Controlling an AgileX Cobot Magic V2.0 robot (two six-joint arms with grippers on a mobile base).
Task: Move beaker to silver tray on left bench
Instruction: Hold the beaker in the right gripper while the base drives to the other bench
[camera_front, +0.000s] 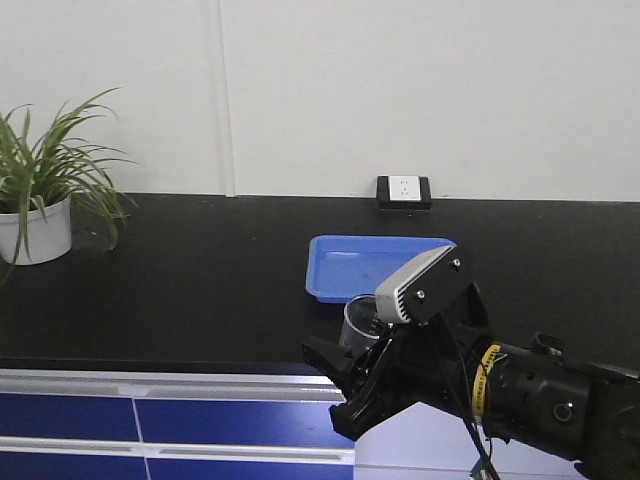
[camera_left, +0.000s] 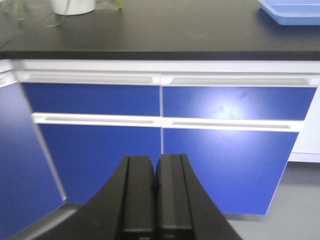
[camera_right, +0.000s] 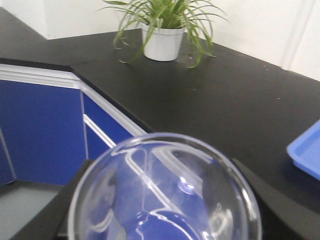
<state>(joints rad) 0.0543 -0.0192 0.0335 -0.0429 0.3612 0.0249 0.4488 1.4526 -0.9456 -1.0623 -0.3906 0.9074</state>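
Note:
The clear glass beaker (camera_front: 358, 322) hangs in the air just above the front edge of the black counter (camera_front: 200, 280), with my right gripper (camera_front: 350, 352) shut on it. The right wrist view looks down into its open mouth (camera_right: 165, 190), with a black finger (camera_right: 75, 185) on each side. My left gripper (camera_left: 156, 162) is shut on nothing, its fingers pressed together, facing the blue cabinet fronts (camera_left: 100, 100) below the counter. The silver tray and the left bench are out of view.
A bright blue tray (camera_front: 375, 265) lies on the counter just behind the beaker. A potted plant (camera_front: 35, 225) stands at the counter's far left. A wall socket (camera_front: 403, 190) sits at the back. White drawer rails (camera_left: 160, 121) run across the cabinets.

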